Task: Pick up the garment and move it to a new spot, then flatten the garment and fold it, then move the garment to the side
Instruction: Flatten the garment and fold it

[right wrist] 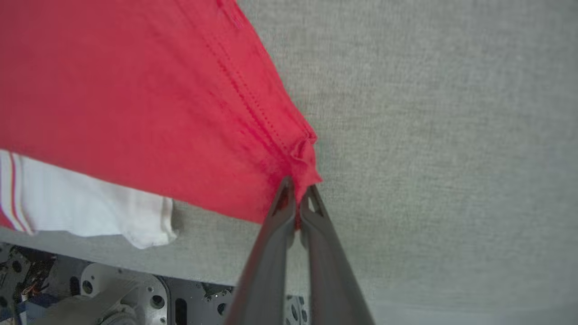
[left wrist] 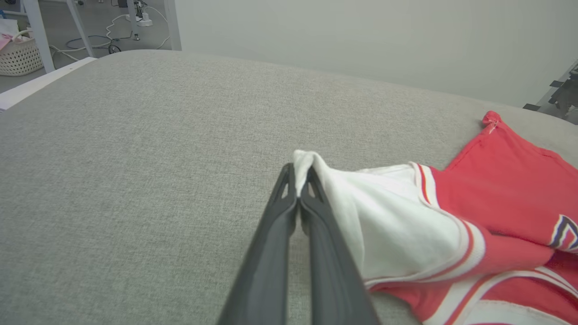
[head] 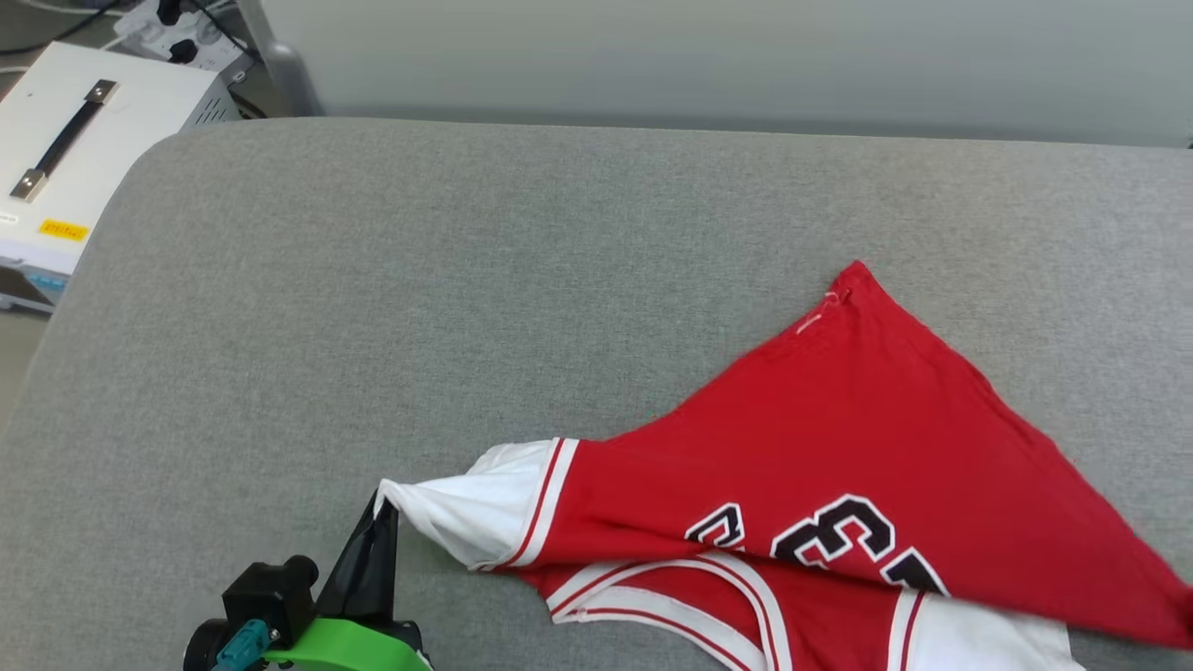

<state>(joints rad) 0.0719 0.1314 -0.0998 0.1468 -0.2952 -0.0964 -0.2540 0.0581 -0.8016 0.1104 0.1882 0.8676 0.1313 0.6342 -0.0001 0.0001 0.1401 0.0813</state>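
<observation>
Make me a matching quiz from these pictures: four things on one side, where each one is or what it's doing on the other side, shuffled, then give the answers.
Column one:
1. left end effector
2. right end effector
3. garment
4. white box

Column two:
A. beyond the far left corner of the grey surface
B. shut on a red hem corner
C. shut on a white sleeve tip
D. spread on the grey surface, partly folded over itself

Pairs: 1-C, 2-B, 3-D, 4-A
</observation>
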